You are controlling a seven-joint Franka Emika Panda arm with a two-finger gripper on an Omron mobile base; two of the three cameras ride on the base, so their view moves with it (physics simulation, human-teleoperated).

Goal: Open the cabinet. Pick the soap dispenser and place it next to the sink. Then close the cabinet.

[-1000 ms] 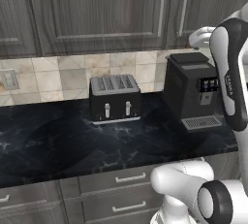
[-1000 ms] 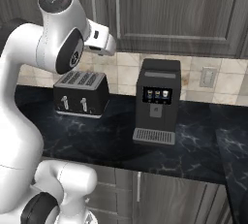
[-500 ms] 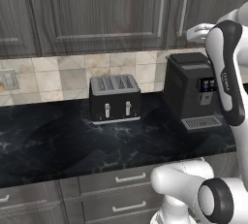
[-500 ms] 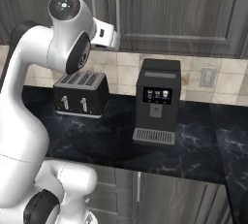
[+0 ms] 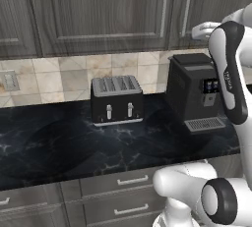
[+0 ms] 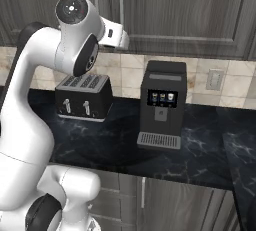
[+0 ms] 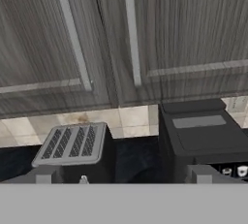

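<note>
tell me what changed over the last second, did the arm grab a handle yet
No grab yet. The arm has swung its hand closer in toward the cabinet, toward the two bar handles at its middle seam; the gripper stayed open and holds nothing. The cabinet doors stayed shut, and the toaster and coffee machine have not moved on the counter.

One toaster [image 5: 117, 99], one coffee machine [image 5: 194, 91] — two cabinet handles [image 5: 164, 9], perhaps three drawers [image 5: 119, 183] — partly hidden.

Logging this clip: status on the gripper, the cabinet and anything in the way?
Gripper open, empty, facing the cabinet. Both doors shut, handles untouched. Toaster and coffee machine sit below, clear of the doors.
</note>
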